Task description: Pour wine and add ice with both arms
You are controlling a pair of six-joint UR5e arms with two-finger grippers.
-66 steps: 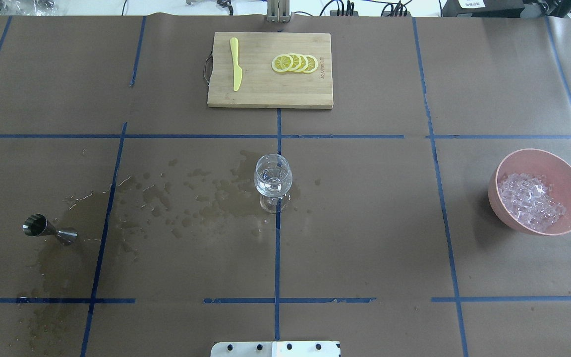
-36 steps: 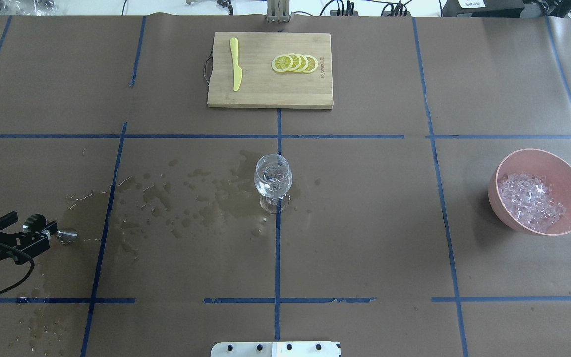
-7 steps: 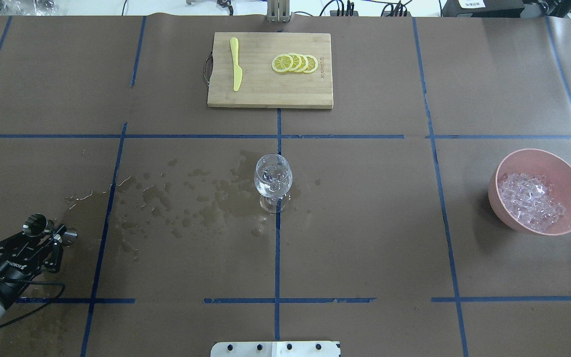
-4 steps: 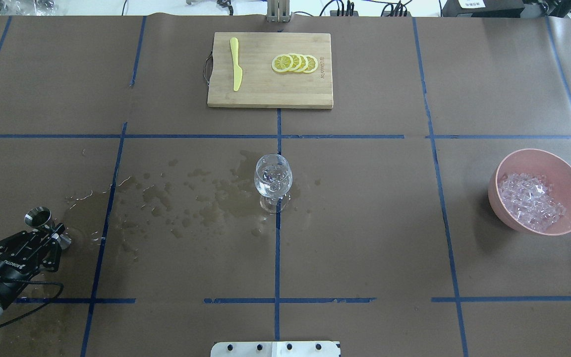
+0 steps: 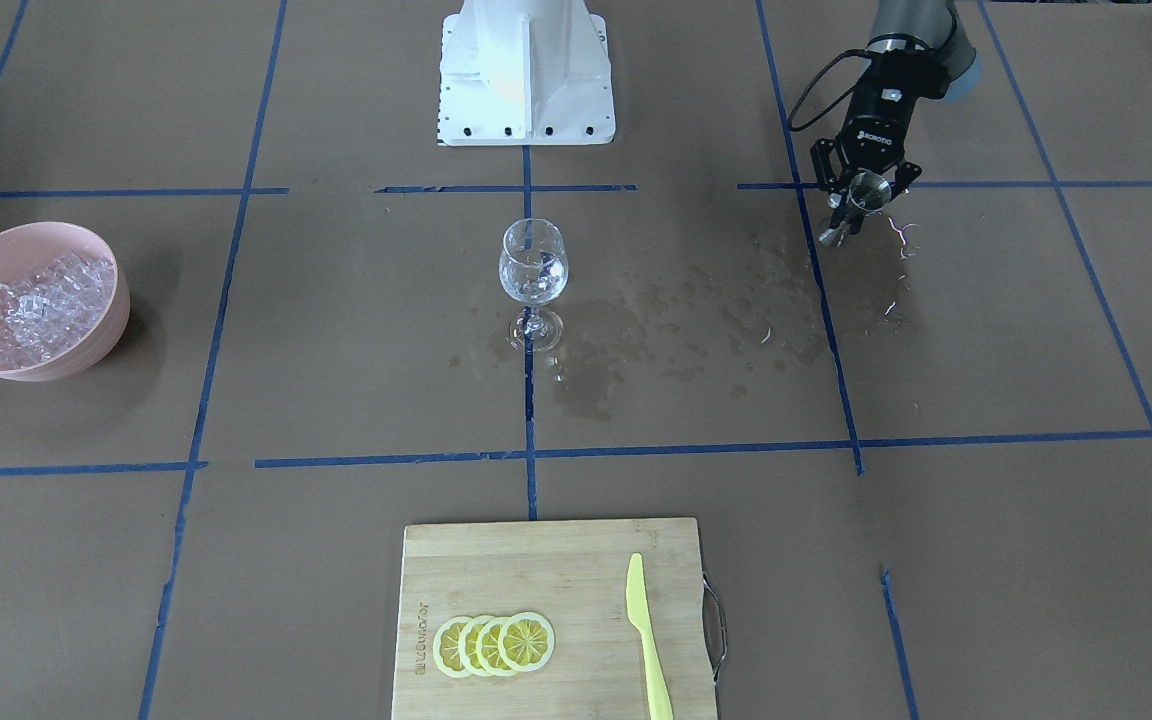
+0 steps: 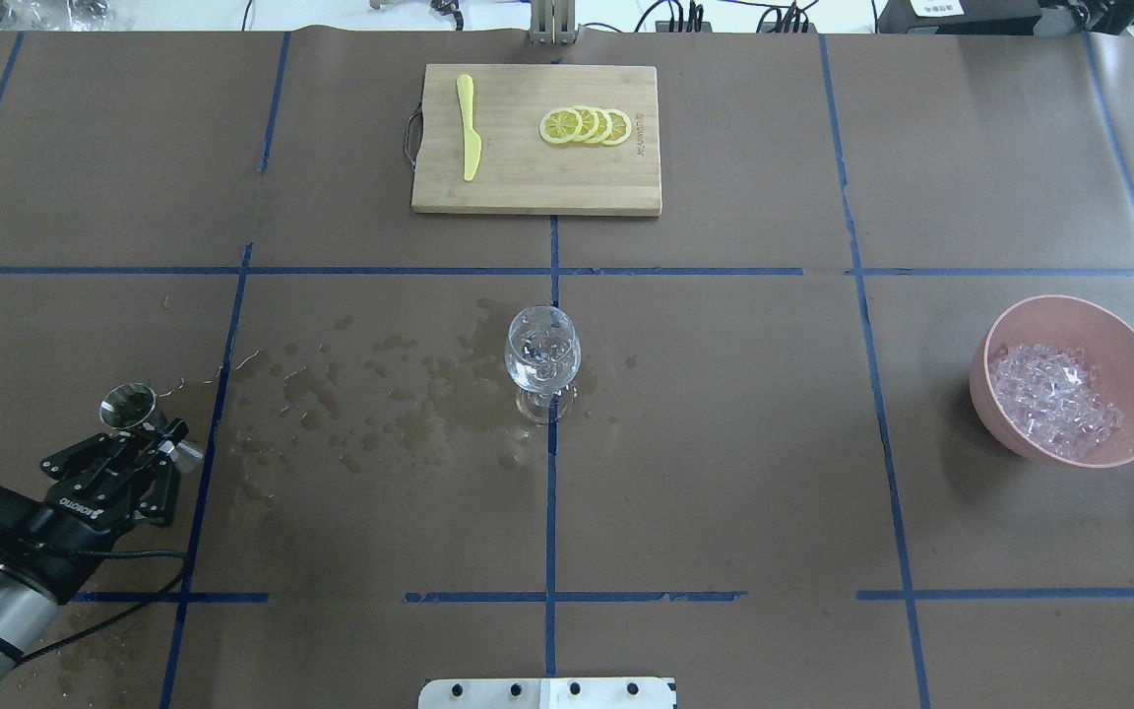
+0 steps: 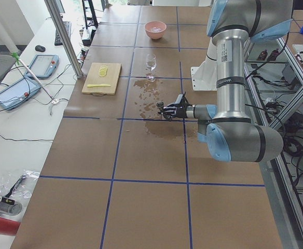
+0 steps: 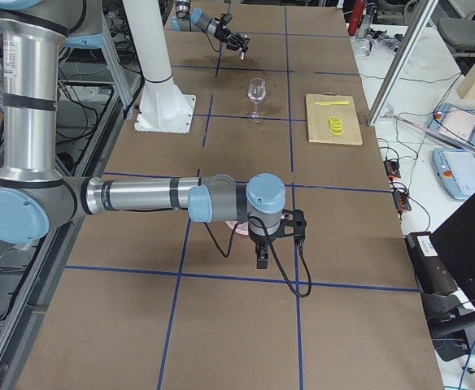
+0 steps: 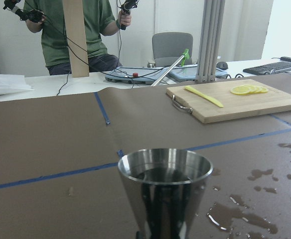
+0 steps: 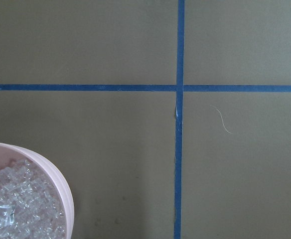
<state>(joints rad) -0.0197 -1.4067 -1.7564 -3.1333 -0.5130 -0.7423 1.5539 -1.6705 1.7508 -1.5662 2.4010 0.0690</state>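
My left gripper (image 6: 158,445) is shut on the waist of a steel double-cone jigger (image 6: 129,406) and holds it above the wet table at the near left; it also shows in the front view (image 5: 861,203). In the left wrist view the jigger (image 9: 165,184) stands upright, its cup dark inside. A stemmed glass (image 6: 542,354) with clear contents stands at the table's middle. Ice (image 6: 1054,399) is heaped in a pink bowl (image 6: 1069,305) at the right. My right gripper (image 8: 274,236) hangs over that bowl; it is open.
A wooden board (image 6: 535,192) at the far middle carries lemon slices (image 6: 585,125) and a yellow knife (image 6: 469,126). Wet patches (image 6: 409,394) spread between the jigger and the glass. The white pedestal base (image 5: 524,70) stands at the near edge.
My left gripper came in from the left, shut on the jigger, lifted it off the table and carried it a little right and away from me. The glass and bowl have not moved.
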